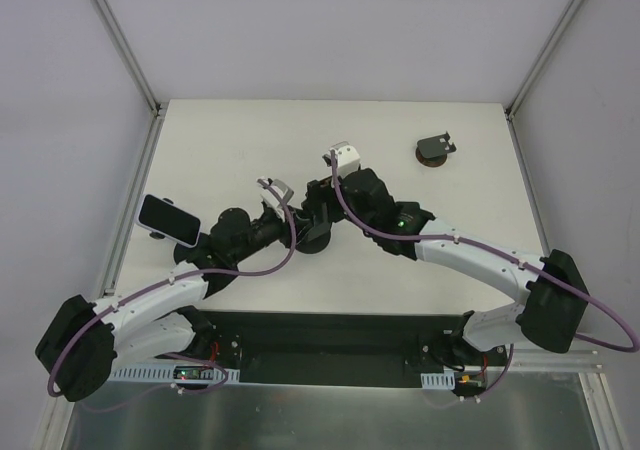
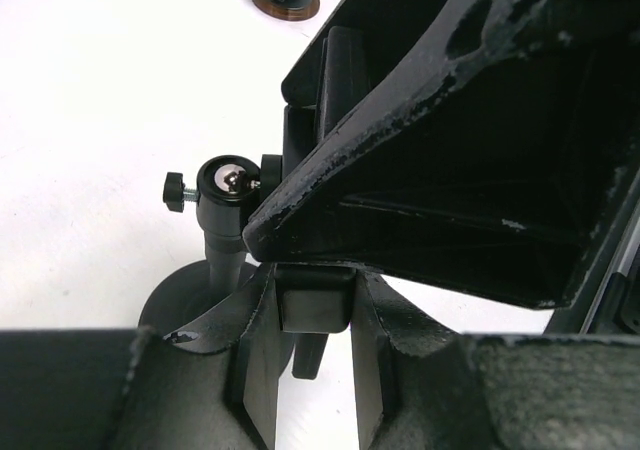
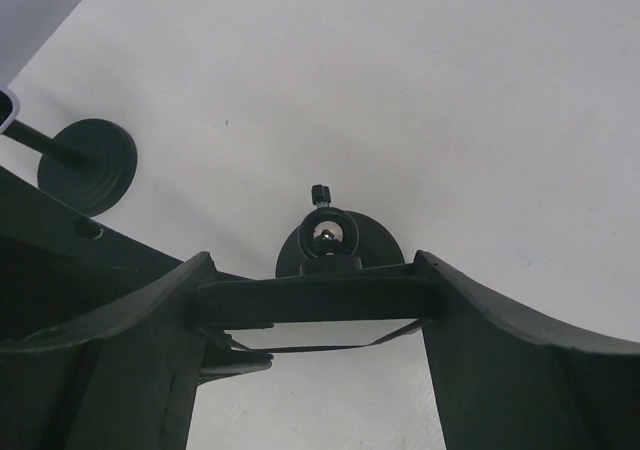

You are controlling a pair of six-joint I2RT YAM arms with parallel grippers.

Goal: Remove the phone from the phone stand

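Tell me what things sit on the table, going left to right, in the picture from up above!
phone → phone stand → small black piece on a round brown base

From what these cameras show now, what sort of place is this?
Probably a robot test cell: a white table fenced by plain panels on metal posts, with left arm and right arm bolted at its near edge.
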